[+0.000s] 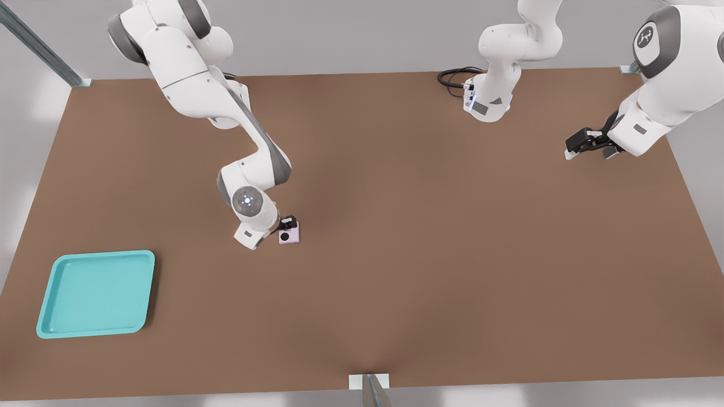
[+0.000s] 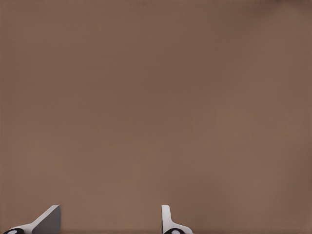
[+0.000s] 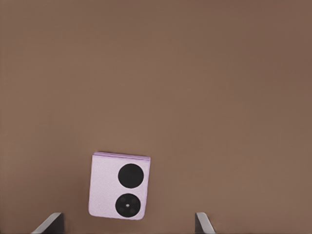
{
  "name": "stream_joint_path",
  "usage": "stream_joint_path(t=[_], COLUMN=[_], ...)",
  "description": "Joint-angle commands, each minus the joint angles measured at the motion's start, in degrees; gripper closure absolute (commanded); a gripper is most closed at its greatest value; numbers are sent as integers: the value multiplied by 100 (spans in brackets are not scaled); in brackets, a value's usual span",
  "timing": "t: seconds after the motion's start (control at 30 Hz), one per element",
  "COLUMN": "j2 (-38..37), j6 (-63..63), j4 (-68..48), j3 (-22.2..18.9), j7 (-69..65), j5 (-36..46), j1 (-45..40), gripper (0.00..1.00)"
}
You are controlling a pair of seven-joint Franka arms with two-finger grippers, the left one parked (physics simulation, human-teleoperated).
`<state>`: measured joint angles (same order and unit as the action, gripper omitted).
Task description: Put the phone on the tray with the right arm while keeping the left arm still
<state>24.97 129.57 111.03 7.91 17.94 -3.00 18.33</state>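
Observation:
The pale pink phone [image 1: 289, 236] lies flat on the brown table, its two black lenses facing up, left of the middle in the front view. My gripper [image 1: 287, 222] hangs just over it, at the end of the right arm [image 1: 249, 200] with the glowing cap. In the right wrist view the phone [image 3: 119, 186] sits between the two spread fingertips [image 3: 51, 224], closer to one of them, and the gripper [image 3: 126, 228] is open and touches nothing. The turquoise tray [image 1: 96, 294] rests near the front left corner in the front view, well away from the phone.
The parked arm [image 1: 650, 113] and its black gripper [image 1: 588, 144] hang over the table's right side in the front view. A black cable [image 1: 455, 76] loops at the back edge by an arm base. Metal posts stand at the table's corners and front edge [image 1: 369, 387].

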Motion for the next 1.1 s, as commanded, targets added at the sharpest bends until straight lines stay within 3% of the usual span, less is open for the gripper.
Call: stream_joint_path(t=[0.0, 0.23, 0.53, 0.63, 0.97, 1.07], j2=[192, 430, 772, 773, 658, 263], j6=[1211, 2098, 2319, 2310, 2125, 1449], j4=[129, 665, 665, 665, 630, 498], j3=[18, 18, 18, 18, 18, 9], j7=[2557, 2627, 2618, 2609, 2451, 2056], j5=[1, -34, -34, -34, -34, -34], j1=[83, 118, 39, 48, 21, -260], gripper=[0, 0, 0, 12, 20, 20])
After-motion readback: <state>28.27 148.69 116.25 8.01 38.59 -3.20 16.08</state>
